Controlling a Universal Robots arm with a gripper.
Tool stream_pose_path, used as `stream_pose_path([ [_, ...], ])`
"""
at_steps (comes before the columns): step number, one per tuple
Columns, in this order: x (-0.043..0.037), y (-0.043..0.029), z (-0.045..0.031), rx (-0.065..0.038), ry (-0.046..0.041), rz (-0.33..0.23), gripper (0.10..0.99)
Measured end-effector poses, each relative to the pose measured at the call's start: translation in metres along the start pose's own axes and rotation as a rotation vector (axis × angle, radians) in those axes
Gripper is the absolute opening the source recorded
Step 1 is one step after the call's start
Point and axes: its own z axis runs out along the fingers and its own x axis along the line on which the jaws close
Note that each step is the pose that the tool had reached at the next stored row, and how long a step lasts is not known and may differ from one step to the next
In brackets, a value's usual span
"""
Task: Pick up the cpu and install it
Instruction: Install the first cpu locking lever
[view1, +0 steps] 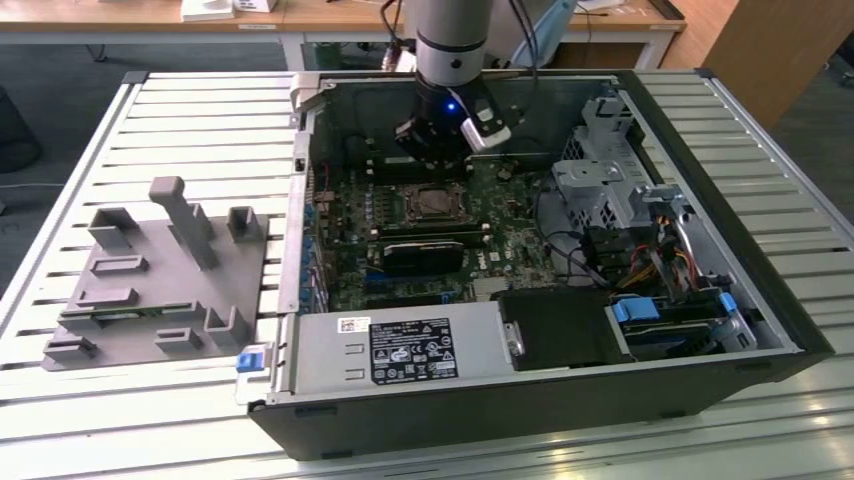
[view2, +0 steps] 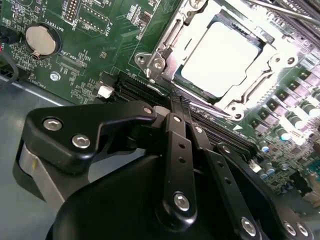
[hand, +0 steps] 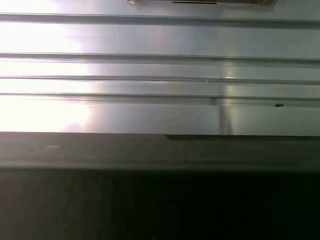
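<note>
Inside the open black computer case, the flat square silvery cpu already lies in the metal-framed socket on the green motherboard. The black end effector hovers near it, closed and empty. A sideways brush could hardly nudge the clamped chip askew

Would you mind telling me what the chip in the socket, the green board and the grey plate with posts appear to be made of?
The cpu: a pale top that looks like brushed metal, catching glare. The board: glossy green laminate with fine traces and soldered parts. The fixture plate: matte grey, probably moulded or printed plastic, with no shine on its posts.
</note>
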Motion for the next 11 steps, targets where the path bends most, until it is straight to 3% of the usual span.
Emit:
stream_pose_path([
  [11,-0.0012,0.0002,0.0005,0.001,0.0009,0.000,0.106],
])
